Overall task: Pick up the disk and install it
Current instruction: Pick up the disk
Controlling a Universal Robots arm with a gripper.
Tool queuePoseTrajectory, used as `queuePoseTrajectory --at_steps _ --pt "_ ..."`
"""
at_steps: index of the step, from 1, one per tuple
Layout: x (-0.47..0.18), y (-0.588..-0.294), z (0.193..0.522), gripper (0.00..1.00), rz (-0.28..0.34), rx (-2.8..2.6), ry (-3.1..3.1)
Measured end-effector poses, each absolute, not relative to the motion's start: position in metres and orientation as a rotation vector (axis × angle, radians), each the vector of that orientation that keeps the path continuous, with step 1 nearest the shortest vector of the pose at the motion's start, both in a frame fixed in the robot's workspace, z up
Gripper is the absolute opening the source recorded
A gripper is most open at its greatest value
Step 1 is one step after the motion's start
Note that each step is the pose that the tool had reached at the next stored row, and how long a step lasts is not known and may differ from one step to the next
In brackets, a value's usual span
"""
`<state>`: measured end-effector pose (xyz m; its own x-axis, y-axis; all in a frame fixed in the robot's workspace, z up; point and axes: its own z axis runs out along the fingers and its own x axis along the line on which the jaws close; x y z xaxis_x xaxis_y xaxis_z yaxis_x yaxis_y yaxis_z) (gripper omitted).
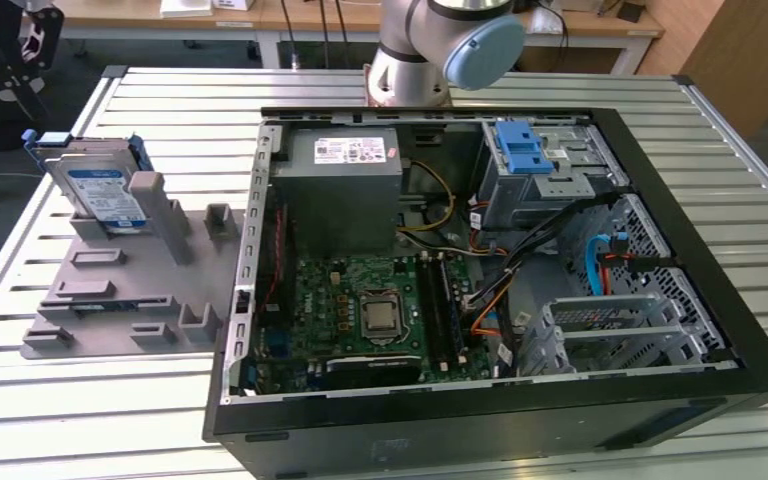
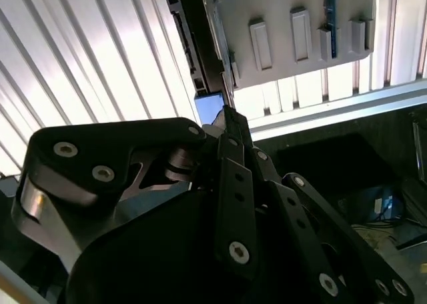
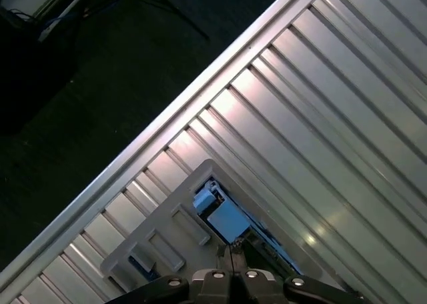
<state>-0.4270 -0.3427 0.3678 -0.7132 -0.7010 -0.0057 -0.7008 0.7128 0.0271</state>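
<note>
Disk (image 1: 101,195) stands up in grey holder (image 1: 104,290), beside computer case (image 1: 491,425). My gripper (image 3: 231,251) hangs over disk, fingers pressed together, holding nothing. I think good grab needs wide fingers, straight line-up, slow drop.

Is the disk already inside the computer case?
No: in the exterior view the disk stands upright in the grey holder, outside the open computer case and to the exterior view's left of it.

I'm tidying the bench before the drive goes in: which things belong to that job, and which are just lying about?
Job: disk, standing in the grey holder; gripper, shut, near its top; drive cage inside the open computer case.
Bystanders: grey metal box; motherboard; slatted table.
</note>
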Motion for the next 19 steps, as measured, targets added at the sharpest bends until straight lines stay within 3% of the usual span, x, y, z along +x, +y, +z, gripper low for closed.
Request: queuePoseTrajectory --at_steps 19 --pt "-0.4271 -0.3427 0.3672 0.11 -0.04 1.534 -2.734"
